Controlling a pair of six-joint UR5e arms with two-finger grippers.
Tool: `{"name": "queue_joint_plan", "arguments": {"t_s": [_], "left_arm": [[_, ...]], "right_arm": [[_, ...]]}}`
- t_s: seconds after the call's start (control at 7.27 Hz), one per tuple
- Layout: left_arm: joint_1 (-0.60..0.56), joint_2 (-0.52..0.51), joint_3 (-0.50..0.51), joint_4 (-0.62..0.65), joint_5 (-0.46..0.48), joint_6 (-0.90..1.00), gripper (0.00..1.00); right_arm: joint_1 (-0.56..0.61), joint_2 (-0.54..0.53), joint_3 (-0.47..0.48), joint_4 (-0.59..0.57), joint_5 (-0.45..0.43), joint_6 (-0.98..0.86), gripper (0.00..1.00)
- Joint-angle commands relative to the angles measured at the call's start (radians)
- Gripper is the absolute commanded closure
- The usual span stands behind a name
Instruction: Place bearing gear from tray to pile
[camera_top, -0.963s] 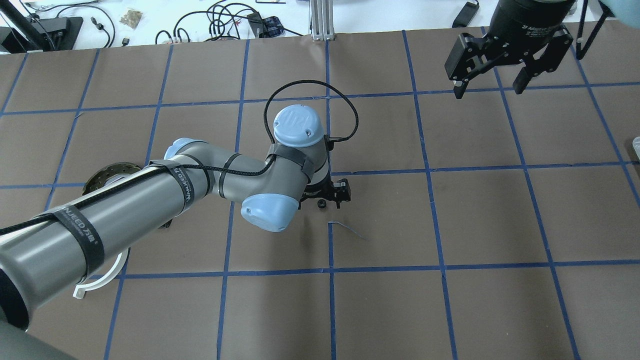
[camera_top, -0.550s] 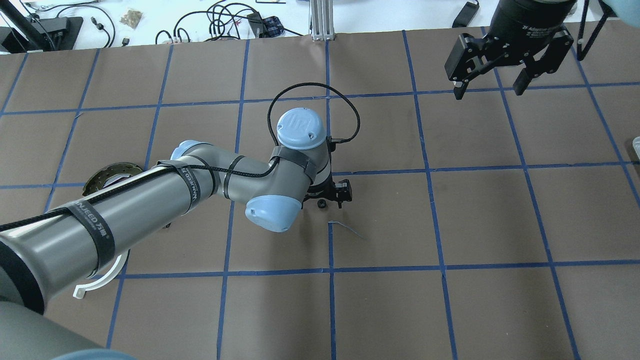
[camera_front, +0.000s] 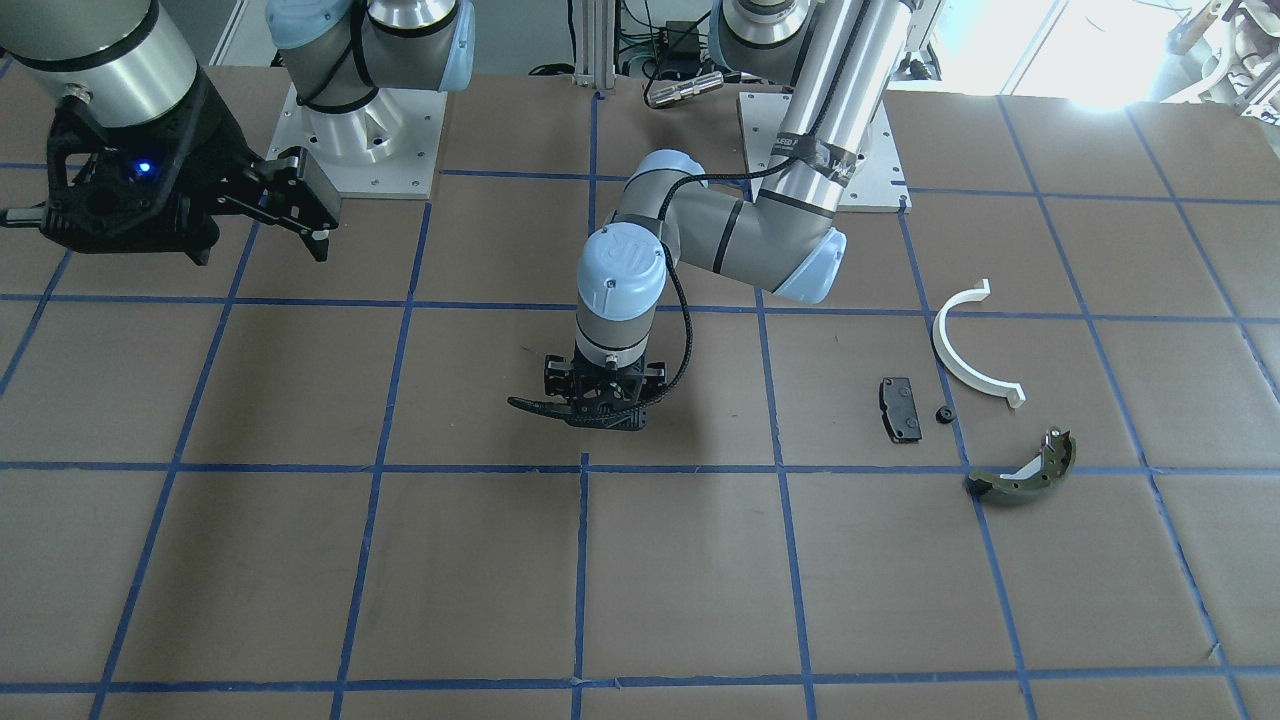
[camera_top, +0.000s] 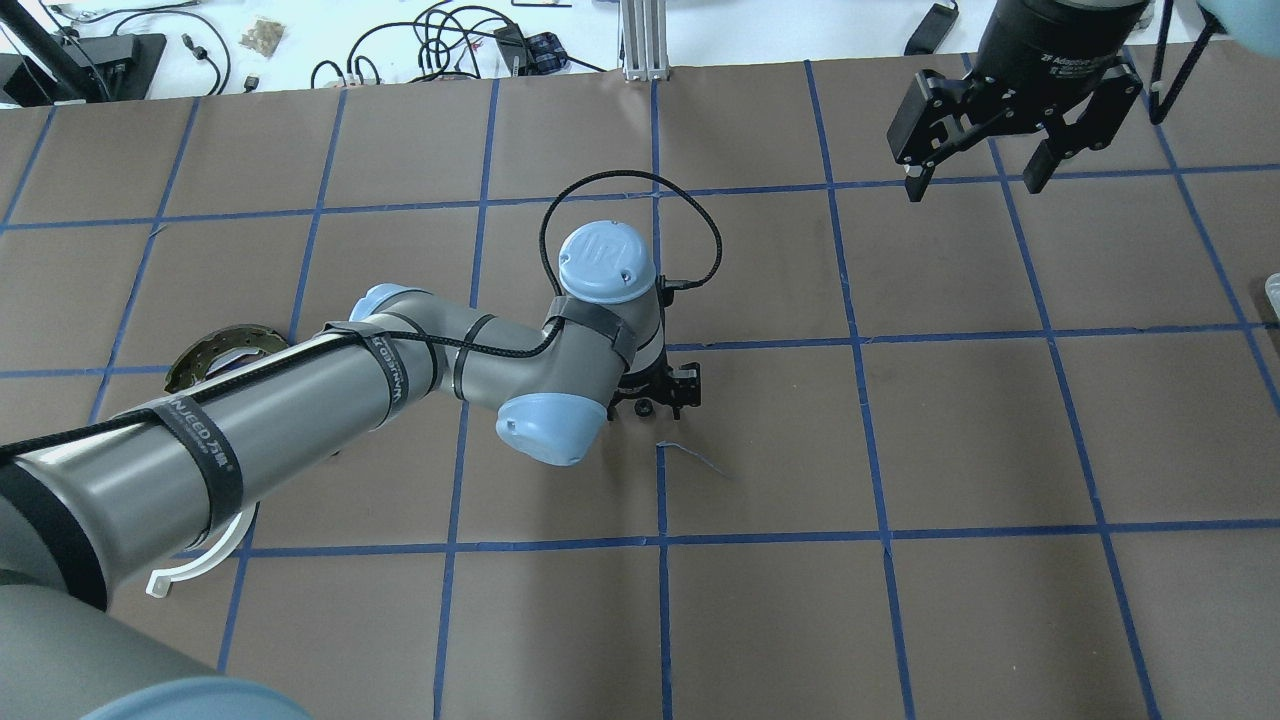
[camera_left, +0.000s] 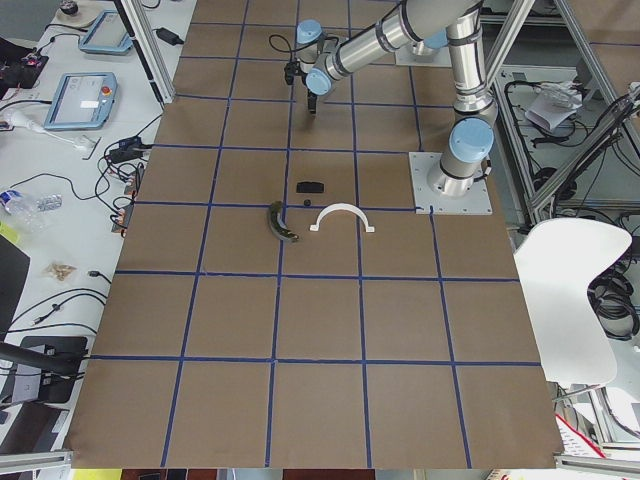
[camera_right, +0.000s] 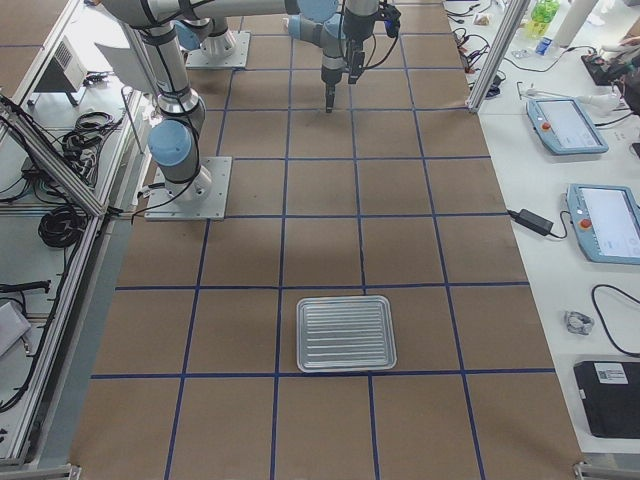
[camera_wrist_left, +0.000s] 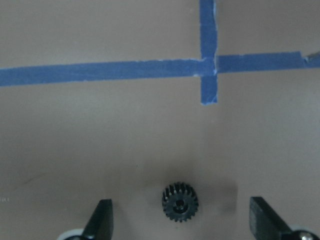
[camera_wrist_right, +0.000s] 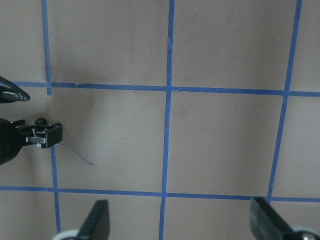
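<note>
A small black toothed gear (camera_wrist_left: 180, 202) lies on the brown paper near the table's middle, and also shows in the overhead view (camera_top: 645, 407). My left gripper (camera_top: 657, 395) is open and low over it, one finger (camera_wrist_left: 102, 217) on each side, not touching. The pile lies at my left: a white half-ring (camera_front: 965, 350), a black pad (camera_front: 901, 408), an olive brake shoe (camera_front: 1025, 470) and a tiny black part (camera_front: 942, 413). My right gripper (camera_top: 975, 178) is open and empty, high at the far right. The silver tray (camera_right: 346, 333) shows in the exterior right view.
Blue tape lines grid the brown paper; a loose tape curl (camera_top: 695, 455) lies just in front of the gear. My left arm (camera_top: 300, 400) covers part of the brake shoe (camera_top: 215, 350) and the half-ring (camera_top: 215, 555) in the overhead view. Cables lie beyond the far edge.
My left arm's wrist has shifted slightly toward the right over the gear. The gear stays in place on the paper. The right gripper has barely moved.
</note>
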Motion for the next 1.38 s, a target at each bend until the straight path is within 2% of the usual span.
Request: {"name": "queue_joint_plan", "arguments": {"t_s": [0.0, 0.28, 0.41, 0.69, 0.83, 0.96, 1.24], "left_arm": [[0.0, 0.003, 0.001, 0.002, 0.002, -0.004, 0.78], [0.0, 0.012, 0.002, 0.0, 0.002, -0.004, 0.96], [0.001, 0.021, 0.002, 0.0, 0.002, -0.001, 1.0], [0.012, 0.047, -0.009, -0.009, -0.002, 0.007, 1.0], [0.035, 0.082, -0.03, -0.058, 0.016, 0.007, 1.0], [0.082, 0.128, -0.073, -0.085, 0.078, 0.019, 1.0], [0.234, 0.235, -0.16, -0.162, 0.163, 0.237, 1.0]], "right_arm": [[0.0, -0.006, 0.013, 0.012, 0.003, -0.003, 0.0], [0.0, -0.006, 0.013, 0.012, 0.003, -0.002, 0.0], [0.0, -0.006, 0.014, 0.013, 0.001, -0.003, 0.0], [0.002, -0.008, 0.016, 0.013, 0.004, 0.004, 0.0], [0.002, -0.009, 0.016, 0.013, 0.004, 0.004, 0.0], [0.002, -0.011, 0.016, 0.015, 0.004, 0.006, 0.0], [0.002, -0.011, 0.016, 0.016, 0.004, 0.004, 0.0]]}}
